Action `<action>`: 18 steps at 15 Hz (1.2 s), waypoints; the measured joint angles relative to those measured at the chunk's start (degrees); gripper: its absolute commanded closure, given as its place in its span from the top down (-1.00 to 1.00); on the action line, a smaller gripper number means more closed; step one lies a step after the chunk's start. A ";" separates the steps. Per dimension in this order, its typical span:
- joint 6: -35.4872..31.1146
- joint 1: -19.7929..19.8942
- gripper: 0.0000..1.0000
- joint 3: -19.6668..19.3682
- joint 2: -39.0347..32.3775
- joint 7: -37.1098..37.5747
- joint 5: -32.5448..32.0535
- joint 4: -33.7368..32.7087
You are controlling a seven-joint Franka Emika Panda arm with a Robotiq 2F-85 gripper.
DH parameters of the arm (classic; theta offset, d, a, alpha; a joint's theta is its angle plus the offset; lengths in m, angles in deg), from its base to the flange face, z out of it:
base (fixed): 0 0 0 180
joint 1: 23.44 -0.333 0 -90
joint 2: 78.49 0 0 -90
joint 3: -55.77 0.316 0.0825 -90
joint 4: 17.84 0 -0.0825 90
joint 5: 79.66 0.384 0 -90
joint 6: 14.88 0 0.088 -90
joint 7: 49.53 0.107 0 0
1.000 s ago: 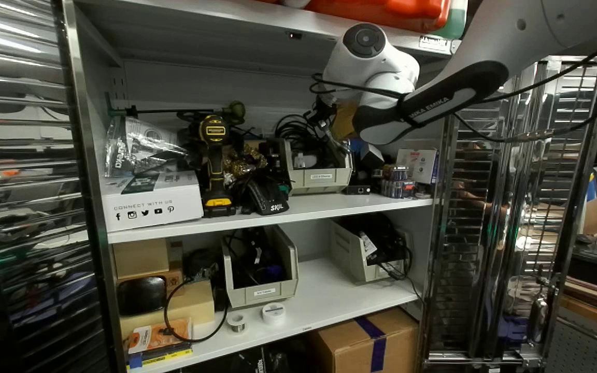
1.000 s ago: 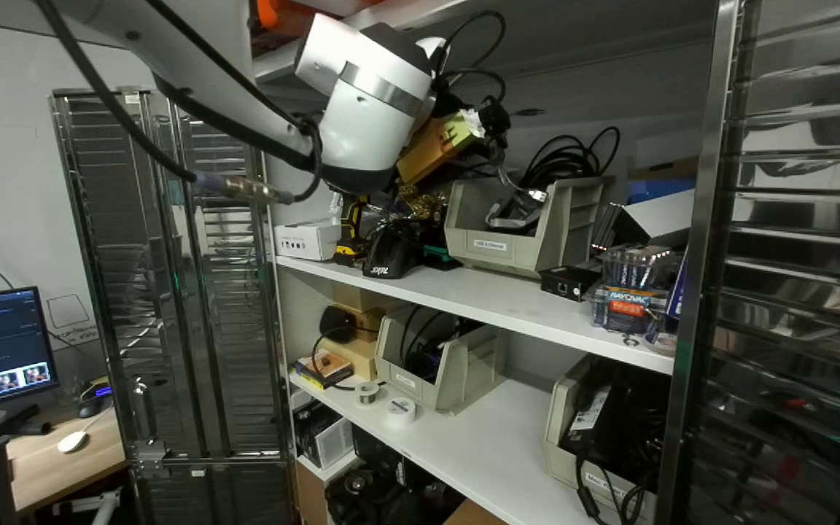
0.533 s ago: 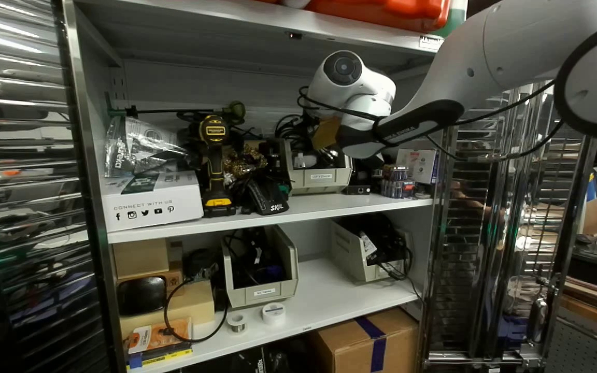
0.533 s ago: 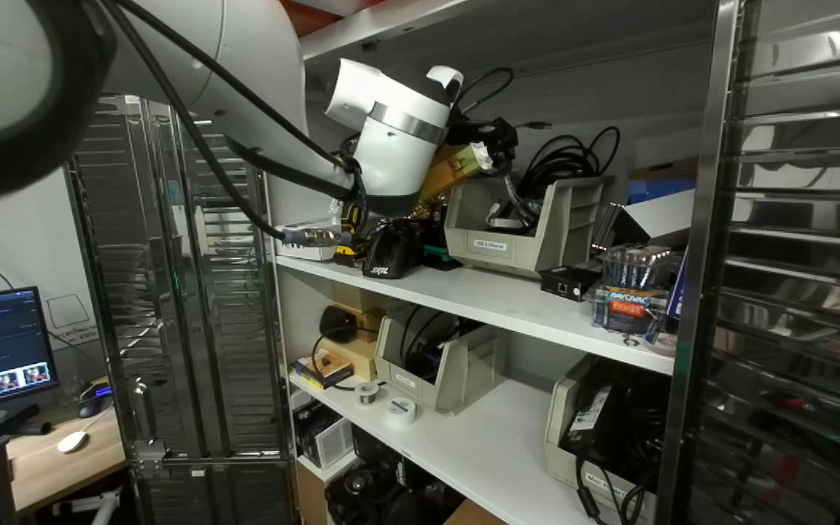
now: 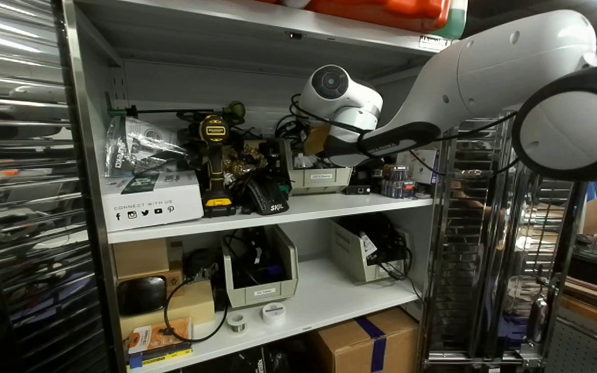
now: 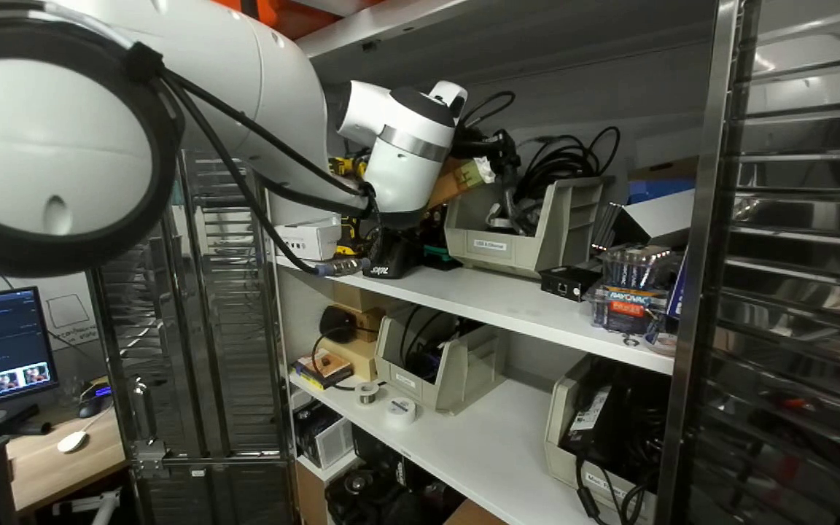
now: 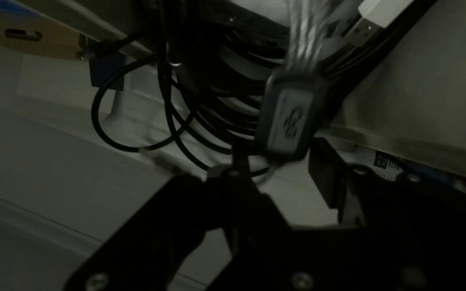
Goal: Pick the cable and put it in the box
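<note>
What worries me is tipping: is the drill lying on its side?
No: in an exterior view the drill stands upright on its yellow-trimmed base.

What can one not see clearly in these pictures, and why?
Wrist view: whether the gripper touches the grey adapter; too dark.
In an exterior view: contents of the upper bin, partly behind the arm.
In an exterior view: lettering on the label behind the white roll, too small.
In both exterior views: the orange object, cut by the top edge.

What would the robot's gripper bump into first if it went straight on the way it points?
First, the small grey gadget at the tips of the gripper, unless that's held; then probably the looped black cables in the bin. Depth is unclear.
</note>
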State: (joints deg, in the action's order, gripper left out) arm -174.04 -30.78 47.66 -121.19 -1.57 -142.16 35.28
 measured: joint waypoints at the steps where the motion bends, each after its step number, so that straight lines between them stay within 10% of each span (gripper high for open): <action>1: 0.46 0.04 0.70 0.06 -0.47 -0.14 0.45 -0.60; 3: 1.01 0.11 0.98 0.21 -0.93 -0.23 1.03 -1.37; 9: 2.68 0.59 0.99 2.97 0.28 -2.31 4.65 0.27; 18: 18.49 5.88 1.00 15.29 19.34 -11.82 23.09 21.73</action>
State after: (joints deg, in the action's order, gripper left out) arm -155.55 -24.89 62.94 -101.85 -13.39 -119.07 57.02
